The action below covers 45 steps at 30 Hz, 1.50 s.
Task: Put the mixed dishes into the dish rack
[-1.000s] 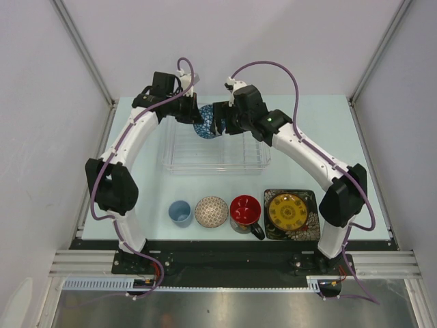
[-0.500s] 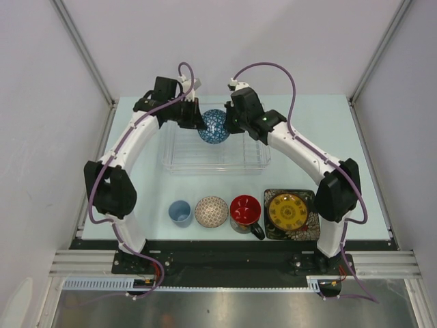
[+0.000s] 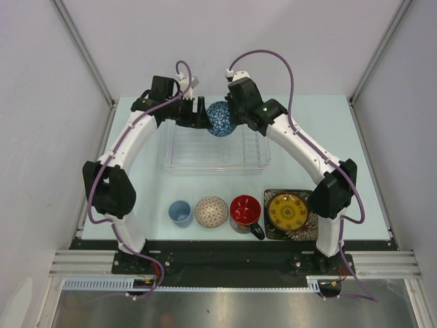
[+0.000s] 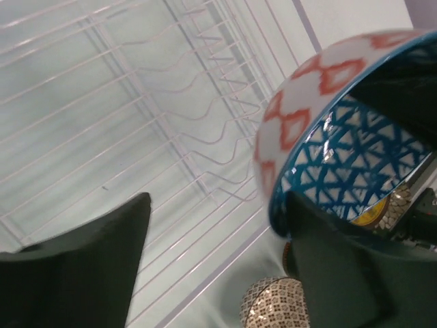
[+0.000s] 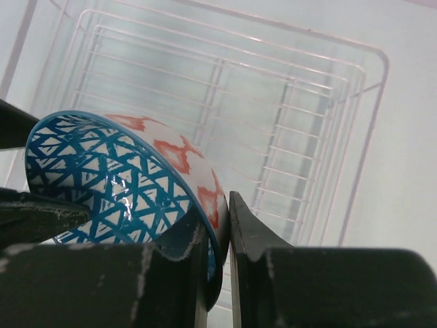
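right hand (image 5: pixel 217 227): pinches blue patterned bowl (image 5: pixel 116 178) rim, over dish rack (image 5: pixel 308 158) far edge | left hand (image 4: pixel 215 213): wide

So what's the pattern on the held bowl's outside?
Red-orange diamonds on white; the bowl shows it best from the left wrist.

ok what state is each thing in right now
dish rack: no dishes inside
blue patterned bowl: tilted, held over dish rack
right gripper: shut on bowl rim
left gripper: open
small light-blue cup: upright
beige patterned bowl: upright
red-inside dark mug: upright
black floral square plate: flat
yellow round plate: flat on black floral square plate
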{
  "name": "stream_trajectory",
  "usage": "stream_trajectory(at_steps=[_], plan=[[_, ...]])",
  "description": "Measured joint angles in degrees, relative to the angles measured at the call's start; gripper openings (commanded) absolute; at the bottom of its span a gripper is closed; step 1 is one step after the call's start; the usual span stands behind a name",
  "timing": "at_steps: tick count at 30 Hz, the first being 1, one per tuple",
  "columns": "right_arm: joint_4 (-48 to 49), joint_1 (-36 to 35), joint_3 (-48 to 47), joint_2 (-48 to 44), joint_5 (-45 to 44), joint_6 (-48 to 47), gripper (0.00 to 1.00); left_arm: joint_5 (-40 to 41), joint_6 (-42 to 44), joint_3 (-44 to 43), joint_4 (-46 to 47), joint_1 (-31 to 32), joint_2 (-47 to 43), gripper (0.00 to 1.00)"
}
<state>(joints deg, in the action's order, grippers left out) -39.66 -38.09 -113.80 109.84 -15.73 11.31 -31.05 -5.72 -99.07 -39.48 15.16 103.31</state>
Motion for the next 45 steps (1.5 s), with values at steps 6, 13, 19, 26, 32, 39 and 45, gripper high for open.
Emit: stream_trajectory(at_steps=[6,13,19,26,32,39,45], plan=[[-3.08,0.68,-5.49,3.15,-9.97,-4.26,0.00,0.24,0.72,-1.84,0.07,-1.99,-0.26,1.00],[-2.89,3.96,-9.22,14.16,-27.43,-11.37,0.00,-0.50,2.86,-4.46,-5.75,-6.19,-1.03,0.99],[-0.17,4.72,-9.33,23.02,-37.70,-17.92,0.00,-0.79,5.38,-3.98,-9.40,-7.43,-5.75,0.99],[6.05,3.52,-9.33,25.49,-45.05,-25.40,0.00,-1.09,6.27,-2.78,-10.86,-9.79,-8.44,0.99],[10.51,2.60,-9.31,25.49,-47.43,-28.61,0.03,-1.09,6.27,-2.25,-11.15,-9.88,-8.44,0.98],[10.58,1.92,-9.33,27.12,-48.22,-28.76,0.10,-1.07,7.26,-2.23,-11.30,-10.05,-8.44,0.98],[8.96,1.97,-9.40,29.83,-47.01,-26.80,0.60,-1.07,7.34,-2.19,-11.34,-10.78,-8.57,0.98]])
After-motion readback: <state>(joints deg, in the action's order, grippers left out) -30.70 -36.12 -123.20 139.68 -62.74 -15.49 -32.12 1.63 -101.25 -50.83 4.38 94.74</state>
